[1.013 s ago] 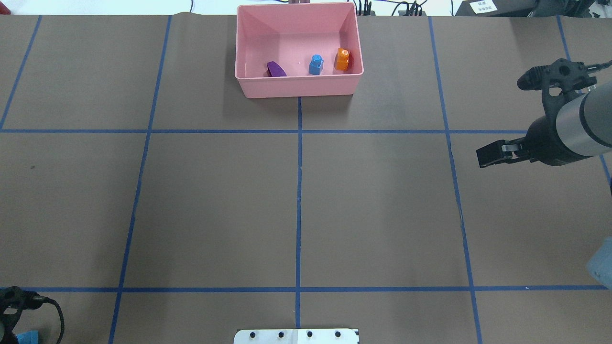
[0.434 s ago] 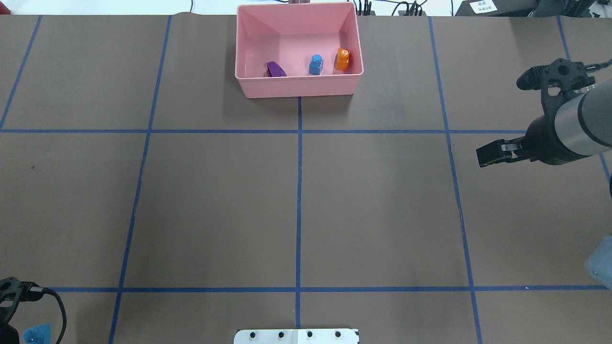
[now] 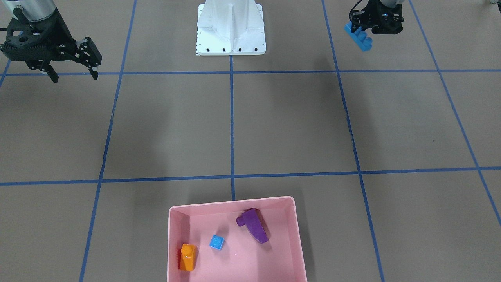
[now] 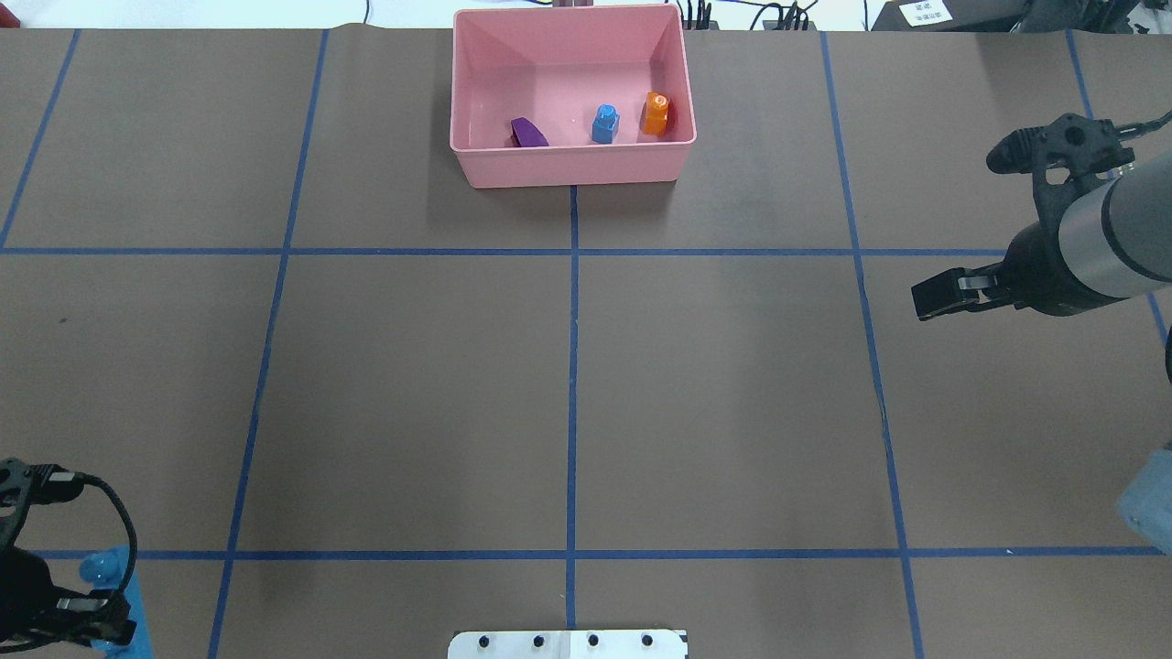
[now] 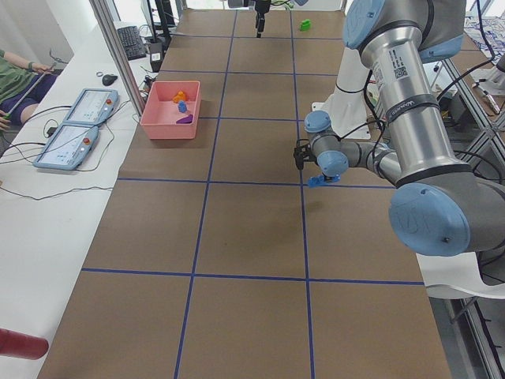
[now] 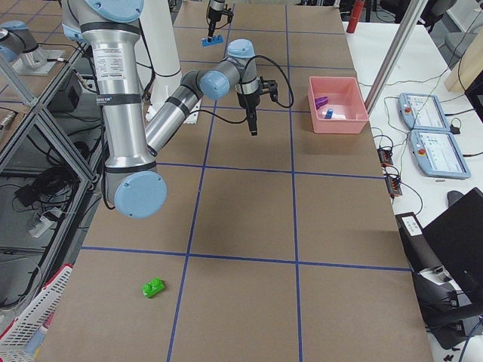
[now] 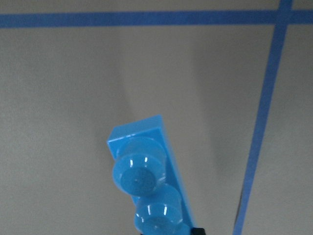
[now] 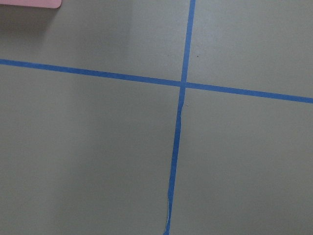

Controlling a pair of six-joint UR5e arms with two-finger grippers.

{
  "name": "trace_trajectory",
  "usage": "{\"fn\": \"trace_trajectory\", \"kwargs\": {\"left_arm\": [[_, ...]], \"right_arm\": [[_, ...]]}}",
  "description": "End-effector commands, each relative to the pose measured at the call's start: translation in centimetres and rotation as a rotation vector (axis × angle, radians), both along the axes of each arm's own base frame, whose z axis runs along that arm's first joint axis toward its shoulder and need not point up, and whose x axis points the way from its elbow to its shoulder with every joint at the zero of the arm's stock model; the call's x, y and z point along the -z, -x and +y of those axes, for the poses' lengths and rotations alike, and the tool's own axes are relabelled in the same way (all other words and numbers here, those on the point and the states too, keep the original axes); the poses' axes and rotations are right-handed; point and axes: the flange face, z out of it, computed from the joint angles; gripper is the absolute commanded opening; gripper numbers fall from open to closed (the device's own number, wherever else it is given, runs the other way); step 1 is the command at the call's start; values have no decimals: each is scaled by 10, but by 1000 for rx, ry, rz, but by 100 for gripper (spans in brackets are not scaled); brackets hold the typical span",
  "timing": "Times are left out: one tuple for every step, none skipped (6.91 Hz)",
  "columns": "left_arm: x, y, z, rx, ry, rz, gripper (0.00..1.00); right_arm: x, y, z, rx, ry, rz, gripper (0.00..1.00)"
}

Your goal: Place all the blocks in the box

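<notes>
Since a second ago the left fingers point(image 3: 354, 22) have slid up from the very bottom-left corner of the overhead view. They have brought the long blue block point(image 4: 108, 586) further into frame, while the right arm has barely stirred. The left fingers are clamped on one end of the block. It hangs tilted at the upper right of the front-facing view and seems to be clear of the surface point(image 3: 274, 125). From that I judge the carry to the box point(image 3: 235, 201) has only just begun. The box sits at the bottom centre of that view, well apart from the block.

The right fingers point(image 3: 92, 62), at the upper left of the same view, are spread and hold nothing. They are probably parked out of the way while the other arm works.

Inside the box lie the purple wedge point(image 3: 254, 226), the small blue cube point(image 3: 216, 242) and the orange block point(image 3: 188, 256), the last near the wall at the view's left. The green block point(image 6: 153, 287) lies alone on the surface at the lower left of the right-side view, far from the box and not yet fetched.

The long blue block is glossy bright-blue plastic, narrow, with round studs in a row. The left wrist view shows two studs catching highlights, and the rest runs off the bottom of the frame.
</notes>
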Motion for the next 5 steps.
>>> {"fn": "trace_trajectory", "kwargs": {"left_arm": [[60,18,-59,135,-33,163,0],[80,21,-78,210,-5,201,0],[102,23,-99,273,-1,243,0],[136,23,-127,326,-12,251,0],[185,11,-165,376,2,219,0]], "right_arm": [[-8,2,-4,30,-17,20,99],[-13,3,-7,43,-20,33,99],[-20,1,-9,72,-39,52,99],[-25,-7,-14,79,-53,65,99],[-36,-12,-12,96,-62,78,99]]}}
